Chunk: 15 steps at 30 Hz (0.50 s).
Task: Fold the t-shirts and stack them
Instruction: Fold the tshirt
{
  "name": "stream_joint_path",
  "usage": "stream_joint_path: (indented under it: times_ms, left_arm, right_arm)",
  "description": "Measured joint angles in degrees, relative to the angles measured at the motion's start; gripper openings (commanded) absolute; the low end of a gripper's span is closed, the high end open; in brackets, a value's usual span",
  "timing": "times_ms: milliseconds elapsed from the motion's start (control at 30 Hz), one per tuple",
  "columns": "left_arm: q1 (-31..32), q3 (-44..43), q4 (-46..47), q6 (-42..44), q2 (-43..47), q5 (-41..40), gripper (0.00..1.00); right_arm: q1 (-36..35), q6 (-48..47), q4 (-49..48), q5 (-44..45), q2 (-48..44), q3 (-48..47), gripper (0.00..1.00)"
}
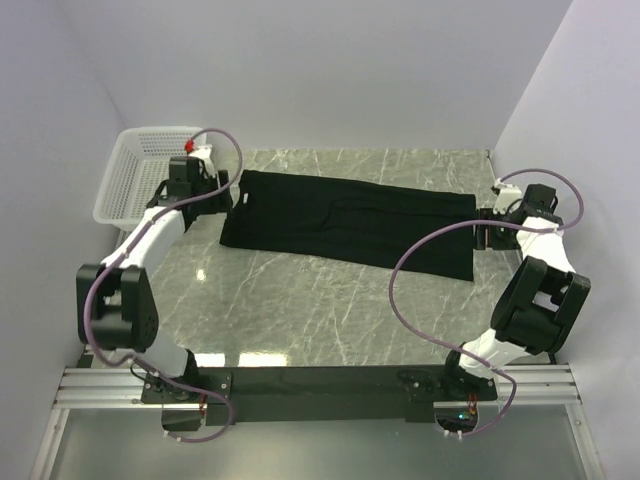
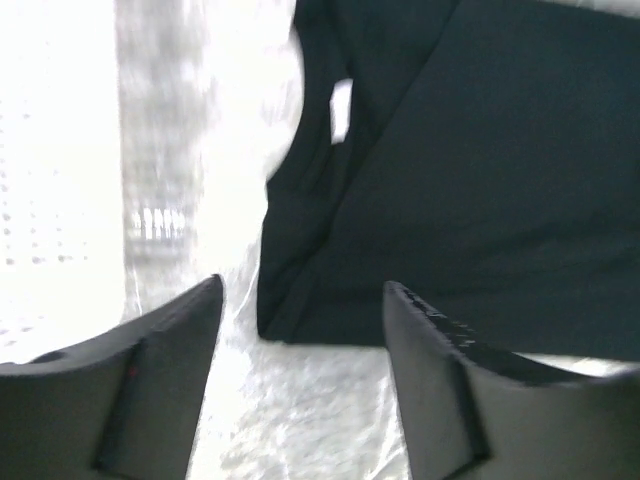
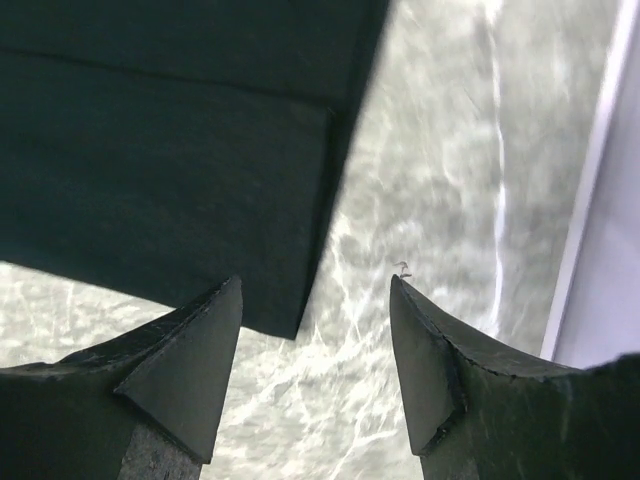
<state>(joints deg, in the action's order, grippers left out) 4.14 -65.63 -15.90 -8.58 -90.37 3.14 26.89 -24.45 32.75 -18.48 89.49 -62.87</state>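
Left tool (image 1: 222, 190), seen from above, sits spread and empty at the collar end of the black t-shirt (image 1: 345, 225), and the right tool (image 1: 487, 225) sits the same way at the hem end. The shirt lies as a long folded band across the far half of the counter (image 1: 300, 300), its left end close to the white basket (image 1: 135, 180) in the far left corner. A careless swing there could knock the basket, and the looping purple cable (image 1: 400, 270) might drag over the cloth. In the left wrist view the left tool (image 2: 300, 290) gapes just short of the shirt's corner (image 2: 470, 200), with a white label (image 2: 341, 108) at the neck; glare washes out the counter (image 2: 300, 420). A shallow pinch would likely catch only the upper layer and undo the fold. In the right wrist view the right tool (image 3: 315, 285) stands wide beside the stacked hem layers (image 3: 160, 170), which do not line up. The marble-patterned counter (image 3: 430, 180) looks slick, so the cloth may slide rather than lift, and the pale wall (image 3: 600, 200) leaves little room at the right edge.
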Motion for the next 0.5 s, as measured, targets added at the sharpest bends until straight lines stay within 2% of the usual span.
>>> stream_joint_path:
  times_ms: [33, 100, 300, 400, 500]
  left_arm:
    - [0.00, 0.02, 0.90, -0.39, 1.57, 0.13, 0.83]
    - [-0.17, 0.98, 3.56, -1.88, 4.50, 0.28, 0.99]
    - [-4.87, 10.75, 10.99, -14.16, 13.27, 4.24, 0.99]
    - [-7.63, 16.11, 12.68, -21.81, 13.53, 7.04, 0.89]
    - [-7.96, 22.71, 13.27, -28.39, 13.53, 9.44, 0.88]
  right_arm:
    - [-0.09, -0.98, 0.02, -1.05, -0.04, -0.24, 0.67]
    - [-0.44, -3.82, 0.48, -4.44, -0.13, -0.57, 0.67]
    - [-4.07, -17.44, 2.47, -16.74, -1.90, -0.46, 0.67]
    - [-8.81, -24.11, 2.84, -19.71, -3.23, -0.68, 0.67]
    - [-13.90, -26.73, 3.15, -20.59, -2.12, -2.54, 0.66]
